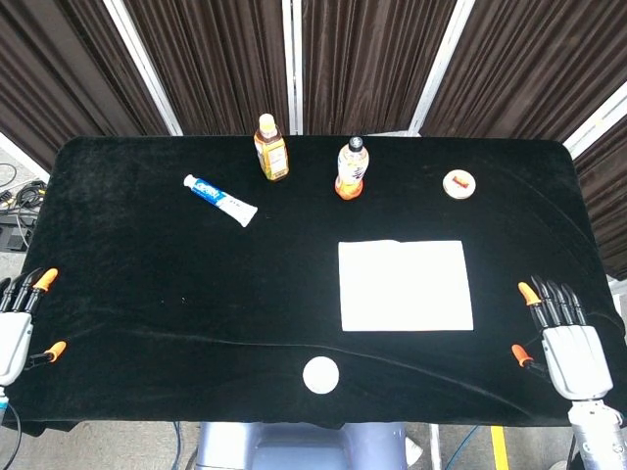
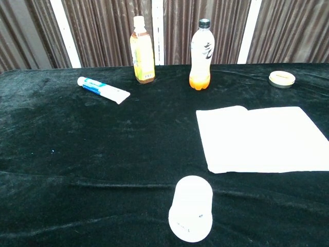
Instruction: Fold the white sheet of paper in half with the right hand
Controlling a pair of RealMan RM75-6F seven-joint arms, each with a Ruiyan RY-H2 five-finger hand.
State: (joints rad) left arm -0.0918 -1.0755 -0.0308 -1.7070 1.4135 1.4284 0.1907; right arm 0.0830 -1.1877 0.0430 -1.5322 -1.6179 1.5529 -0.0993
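Observation:
The white sheet of paper (image 1: 405, 285) lies flat on the black tablecloth, right of centre; in the chest view the paper (image 2: 262, 139) shows a slight curl at its far left corner. My right hand (image 1: 563, 338) hovers at the table's front right corner, fingers spread, holding nothing, well right of the sheet. At the front left edge my left hand (image 1: 17, 325) is open too, half cut off by the frame. Neither hand appears in the chest view.
A toothpaste tube (image 1: 219, 199), a tea bottle (image 1: 270, 148) and an orange drink bottle (image 1: 351, 168) are at the back. A small round tin (image 1: 458, 183) sits back right. A white overturned cup (image 1: 320, 374) rests near the front edge.

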